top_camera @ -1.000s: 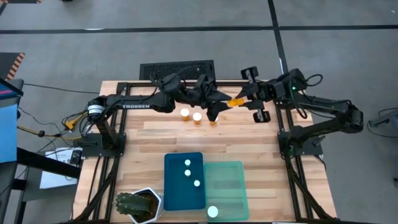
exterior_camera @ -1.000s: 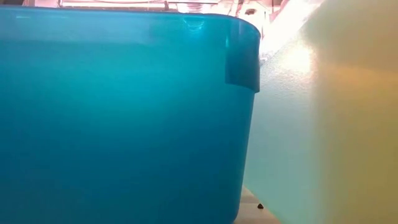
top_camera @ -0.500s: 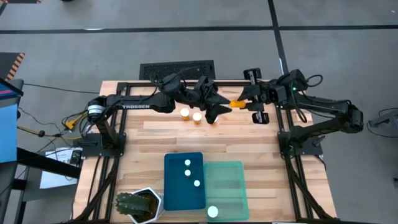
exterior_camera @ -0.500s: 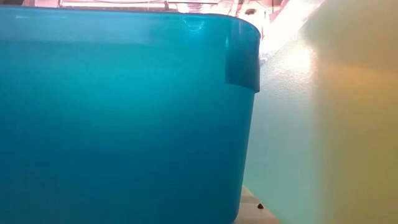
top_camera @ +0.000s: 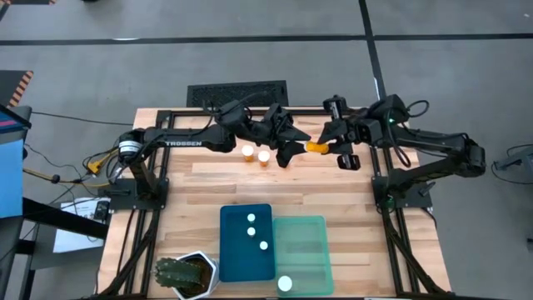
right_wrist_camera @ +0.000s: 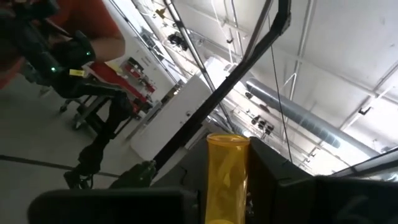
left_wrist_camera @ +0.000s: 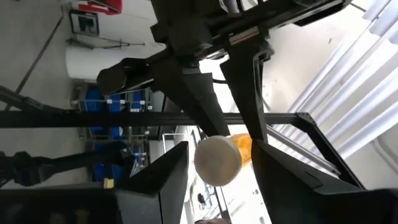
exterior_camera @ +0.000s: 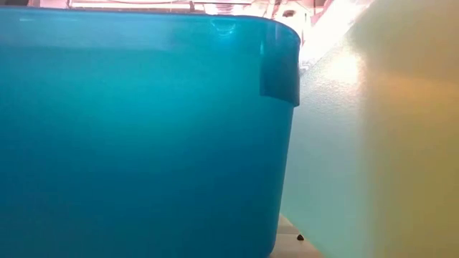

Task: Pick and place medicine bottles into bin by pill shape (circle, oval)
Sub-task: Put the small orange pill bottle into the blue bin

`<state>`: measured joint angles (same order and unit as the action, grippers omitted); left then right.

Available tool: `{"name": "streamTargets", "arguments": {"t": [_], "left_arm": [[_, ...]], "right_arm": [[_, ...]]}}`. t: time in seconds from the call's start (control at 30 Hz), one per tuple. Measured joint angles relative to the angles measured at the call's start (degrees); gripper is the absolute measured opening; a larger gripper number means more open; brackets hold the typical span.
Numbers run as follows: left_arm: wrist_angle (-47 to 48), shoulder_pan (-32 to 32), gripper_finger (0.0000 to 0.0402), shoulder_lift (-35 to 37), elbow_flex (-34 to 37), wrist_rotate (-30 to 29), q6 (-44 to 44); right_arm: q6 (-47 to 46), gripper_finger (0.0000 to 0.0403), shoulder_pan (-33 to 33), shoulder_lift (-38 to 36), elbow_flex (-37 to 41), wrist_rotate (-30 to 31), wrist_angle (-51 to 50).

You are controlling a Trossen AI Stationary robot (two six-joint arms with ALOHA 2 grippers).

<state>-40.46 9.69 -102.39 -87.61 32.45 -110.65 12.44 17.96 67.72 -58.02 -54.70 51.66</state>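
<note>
My right gripper (top_camera: 326, 143) is shut on an orange medicine bottle (top_camera: 316, 147) with a white cap, held above the table's far middle. My left gripper (top_camera: 291, 149) is open right beside it. In the left wrist view the bottle's cap (left_wrist_camera: 217, 160) stands between my left fingers (left_wrist_camera: 163, 180) with a gap on each side. Two more bottles (top_camera: 247, 152) (top_camera: 264, 156) stand on the table by the left gripper. The dark blue tray (top_camera: 233, 258) holds three bottles, and the mint green tray (top_camera: 304, 237) holds one (top_camera: 285, 283). My right gripper pinches the bottle's orange body (right_wrist_camera: 227, 174) between its two fingers, coming level from the table's right. The bottle lies about level, lifted clear of the table. Its capped end (left_wrist_camera: 217, 160) sticks out toward the left gripper.
A spiky green plant in a white pot (top_camera: 185, 275) stands at the near left by the blue tray. In the low view the blue tray wall (exterior_camera: 143, 143) and the green tray wall (exterior_camera: 358, 143) fill the picture. Bare wood lies between the trays and the grippers.
My right gripper has carried the bottle a little toward the table's near edge and closer to the left gripper, which has stayed about where it was. The bottle stays level and clear of the table.
</note>
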Motion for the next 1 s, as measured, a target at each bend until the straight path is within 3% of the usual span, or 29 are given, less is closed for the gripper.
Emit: {"name": "streamTargets", "arguments": {"t": [0.83, 1.0], "left_arm": [[-9.51, -0.22, 0.0167, -1.90, 0.07, -0.24, -2.36], [-9.75, -0.22, 0.0148, -1.90, 0.07, -0.13, -2.31]], "right_arm": [[0.29, 0.0088, 0.59, 0.12, -0.09, -1.64, 0.60], [0.29, 0.0088, 0.68, 0.12, -0.09, -1.68, 0.49]]}}
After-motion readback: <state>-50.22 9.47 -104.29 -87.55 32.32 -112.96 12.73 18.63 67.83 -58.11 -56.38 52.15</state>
